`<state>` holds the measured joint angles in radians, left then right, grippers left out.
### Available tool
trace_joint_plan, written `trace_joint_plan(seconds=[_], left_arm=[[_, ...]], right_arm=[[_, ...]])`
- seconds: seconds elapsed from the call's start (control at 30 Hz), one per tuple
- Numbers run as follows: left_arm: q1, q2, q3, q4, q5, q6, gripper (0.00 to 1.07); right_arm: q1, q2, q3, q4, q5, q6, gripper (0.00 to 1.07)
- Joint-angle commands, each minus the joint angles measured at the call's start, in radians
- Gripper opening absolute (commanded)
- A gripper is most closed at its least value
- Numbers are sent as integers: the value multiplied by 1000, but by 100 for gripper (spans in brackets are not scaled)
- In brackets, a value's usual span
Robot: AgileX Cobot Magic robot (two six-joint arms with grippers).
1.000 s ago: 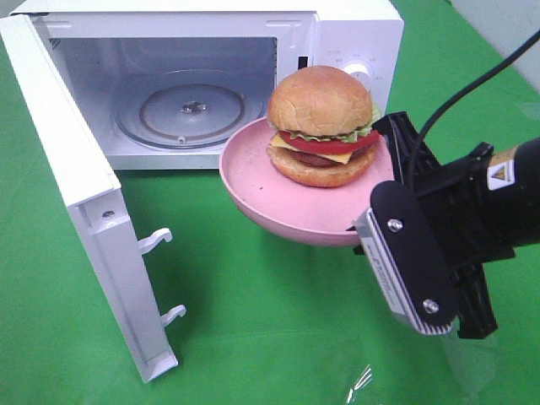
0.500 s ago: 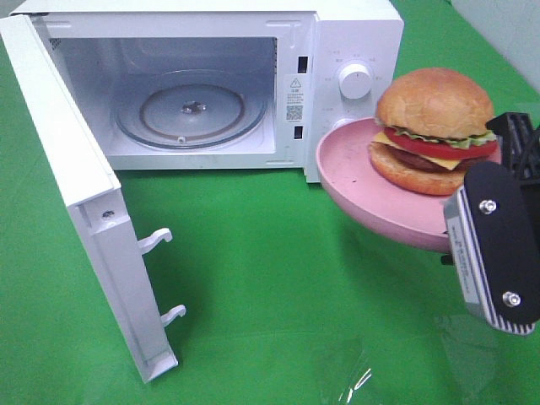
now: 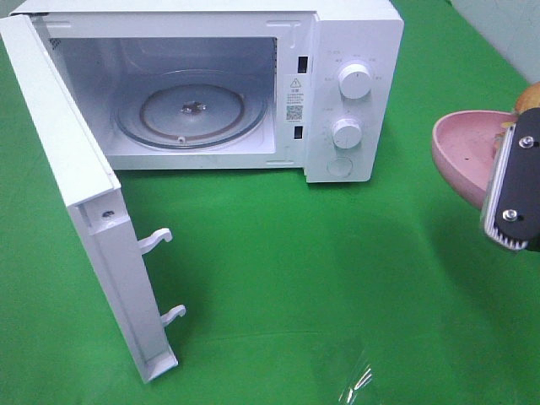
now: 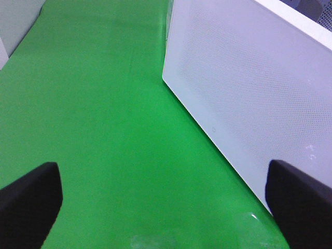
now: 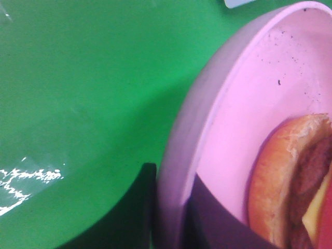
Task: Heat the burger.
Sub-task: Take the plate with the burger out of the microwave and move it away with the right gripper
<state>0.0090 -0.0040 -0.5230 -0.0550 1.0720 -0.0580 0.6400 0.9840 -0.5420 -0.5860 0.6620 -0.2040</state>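
The burger (image 5: 290,176) lies on a pink plate (image 5: 249,104), its bun, patty and cheese showing in the right wrist view. My right gripper (image 5: 168,220) is shut on the plate's rim, one finger outside it and one inside. In the high view the plate (image 3: 460,148) hangs in the air at the far right edge, right of the microwave (image 3: 346,51). Only a sliver of the burger's bun (image 3: 531,95) shows there. My left gripper (image 4: 166,207) is open and holds nothing, well above the green cloth beside the microwave's perforated white wall (image 4: 249,83).
The microwave's door (image 3: 84,194) stands swung wide open at the left, latch hooks facing out. Its glass turntable (image 3: 192,110) is bare. Two knobs (image 3: 348,105) sit on the right panel. Green cloth (image 3: 295,278) covers the table.
My right gripper has carried the plate with the burger from in front of the microwave's opening away to the right, nearly out of the high view. The left gripper has not moved.
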Motion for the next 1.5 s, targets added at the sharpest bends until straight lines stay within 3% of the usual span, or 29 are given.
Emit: trace_joint_plan(seconds=[0.03, 0.33, 0.47, 0.63, 0.7, 0.93, 1.0, 1.3, 1.5], left_arm=[[2, -5, 3, -2, -8, -2, 99], [2, -5, 3, -2, -8, -2, 99], [2, -5, 3, -2, -8, -2, 99], [2, -5, 3, -2, -8, -2, 99], [2, -5, 3, -2, -8, -2, 99], [2, -5, 3, -2, -8, -2, 99], [2, -5, 3, -2, -8, -2, 99], [2, -5, 3, -2, -8, -2, 99], [2, -5, 3, -2, -8, -2, 99]], right_arm=[[-6, -16, -5, -93, 19, 60, 0], [-6, -7, 0, -120, 70, 214, 0], [-6, 54, 50, -247, 90, 427, 0], [-6, 87, 50, -292, 87, 558, 0], [-6, 160, 50, -333, 107, 750, 0], [-6, 290, 50, -368, 157, 955, 0], [-6, 388, 45, -400, 168, 1147, 0], [-9, 584, 35, -443, 127, 1335, 0], [-12, 738, -50, -492, 126, 1382, 0]])
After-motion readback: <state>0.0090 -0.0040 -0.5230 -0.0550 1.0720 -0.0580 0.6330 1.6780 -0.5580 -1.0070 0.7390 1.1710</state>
